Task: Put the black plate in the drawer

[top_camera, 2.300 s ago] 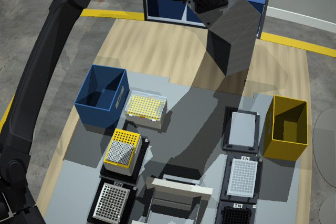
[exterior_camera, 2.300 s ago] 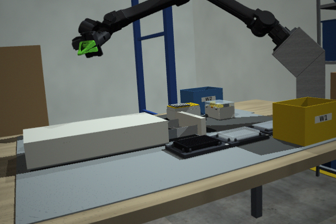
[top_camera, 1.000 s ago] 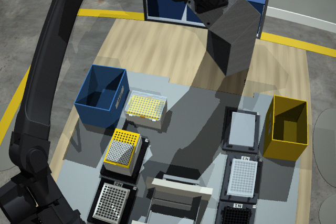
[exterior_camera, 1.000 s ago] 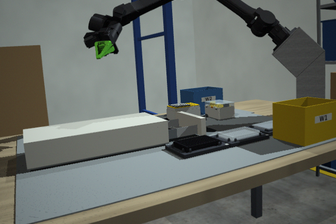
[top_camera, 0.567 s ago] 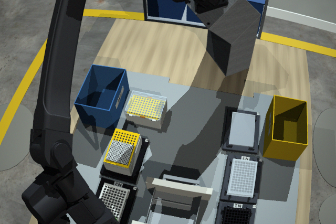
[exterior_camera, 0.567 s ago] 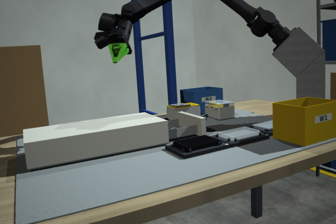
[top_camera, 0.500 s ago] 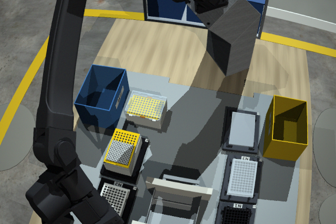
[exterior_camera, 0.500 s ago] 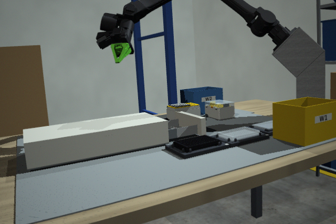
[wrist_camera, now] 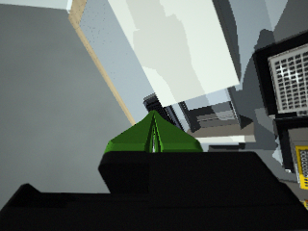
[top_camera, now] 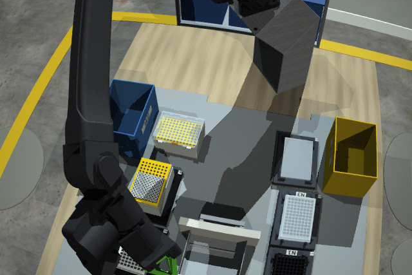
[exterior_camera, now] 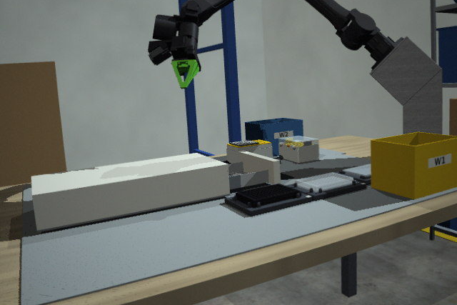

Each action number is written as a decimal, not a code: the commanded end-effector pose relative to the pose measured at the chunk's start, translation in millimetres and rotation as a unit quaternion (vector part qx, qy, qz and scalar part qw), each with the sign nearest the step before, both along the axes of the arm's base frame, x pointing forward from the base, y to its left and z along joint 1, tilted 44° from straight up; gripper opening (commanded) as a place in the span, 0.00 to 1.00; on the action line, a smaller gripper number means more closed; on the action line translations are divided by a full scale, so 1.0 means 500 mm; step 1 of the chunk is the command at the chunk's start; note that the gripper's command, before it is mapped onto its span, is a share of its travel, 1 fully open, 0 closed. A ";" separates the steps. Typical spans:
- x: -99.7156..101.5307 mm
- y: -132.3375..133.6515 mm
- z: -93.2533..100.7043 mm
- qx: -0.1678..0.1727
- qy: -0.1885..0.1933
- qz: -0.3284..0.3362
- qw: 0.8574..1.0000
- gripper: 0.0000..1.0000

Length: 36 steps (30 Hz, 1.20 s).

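Note:
The black plate lies without a lid in its dark nest at the front right; it also shows in the side view. The cooler is a long white box. Its drawer stands pulled out, and the beige front panel faces the arm's base. The drawer's floor looks empty. My green gripper is shut and empty. It hangs high above the bench, over the cooler near the drawer end. In the wrist view my gripper points down at the cooler's housing and the open drawer.
A clear well plate and a lidded plate sit in nests behind the black plate. The yellow bin W1 stands at the right and the blue bin W2 at the left. The tip box and a yellow tube rack are nearby.

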State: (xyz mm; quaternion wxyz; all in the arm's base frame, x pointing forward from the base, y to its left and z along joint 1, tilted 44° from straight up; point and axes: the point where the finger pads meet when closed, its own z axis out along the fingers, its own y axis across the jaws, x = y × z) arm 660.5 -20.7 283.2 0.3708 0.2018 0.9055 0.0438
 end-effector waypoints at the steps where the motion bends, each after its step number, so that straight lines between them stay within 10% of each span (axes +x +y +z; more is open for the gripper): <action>1: -0.018 0.046 0.062 -0.011 -0.033 0.026 0.999 0.00; 4: -0.022 0.049 0.091 -0.036 -0.022 0.023 0.999 0.00; 6: -0.053 0.051 0.023 -0.048 0.011 0.023 0.999 0.00; 36: -0.236 0.067 -0.149 -0.170 0.090 0.021 0.981 0.00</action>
